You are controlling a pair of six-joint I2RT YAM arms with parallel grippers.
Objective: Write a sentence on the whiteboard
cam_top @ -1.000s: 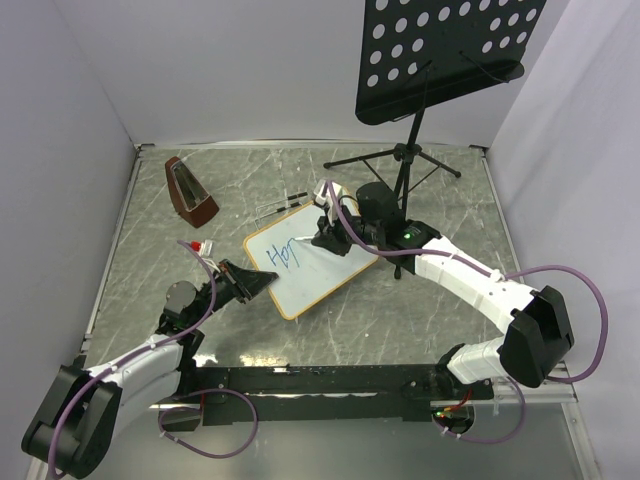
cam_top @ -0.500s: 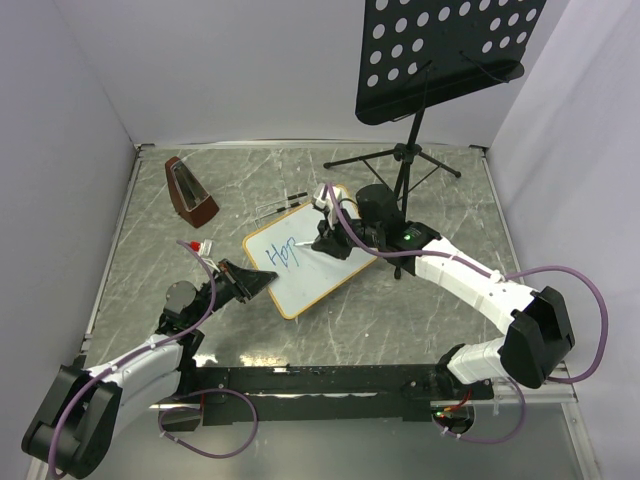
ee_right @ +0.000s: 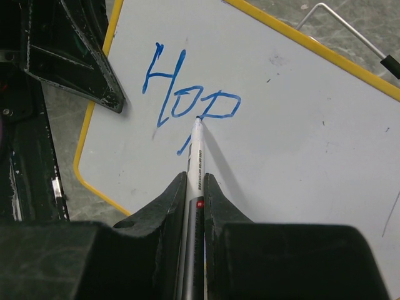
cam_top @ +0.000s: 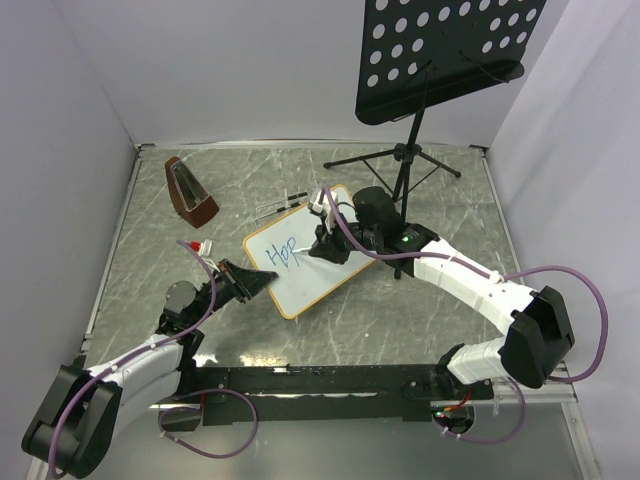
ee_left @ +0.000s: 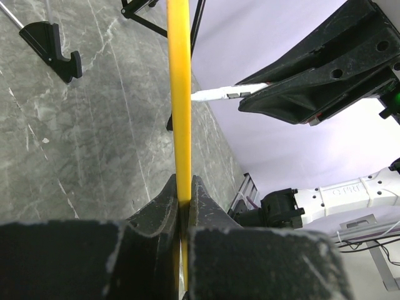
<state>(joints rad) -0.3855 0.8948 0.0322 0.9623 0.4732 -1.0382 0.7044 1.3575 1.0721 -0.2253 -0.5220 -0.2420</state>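
Note:
The whiteboard (cam_top: 318,272), white with a yellow-tan frame, is held tilted above the grey marble table. Blue letters "Hop" (ee_right: 187,94) stand near its upper left, with a short stroke below them. My right gripper (ee_right: 195,178) is shut on a white marker (ee_right: 196,147), whose tip touches the board under the "p". In the top view that gripper (cam_top: 322,243) hovers over the board's middle. My left gripper (ee_left: 182,181) is shut on the board's frame edge (ee_left: 180,87), clamping the middle of its left side.
A black perforated music stand (cam_top: 440,50) rises at the back right, its tripod feet (cam_top: 400,160) just behind the board. A brown metronome (cam_top: 190,190) stands at the back left. A small red-topped item (cam_top: 193,246) lies left of the board.
The "p" has been added after "Ho". The right gripper with the marker has shifted slightly toward the board's near left. The left gripper has not moved.

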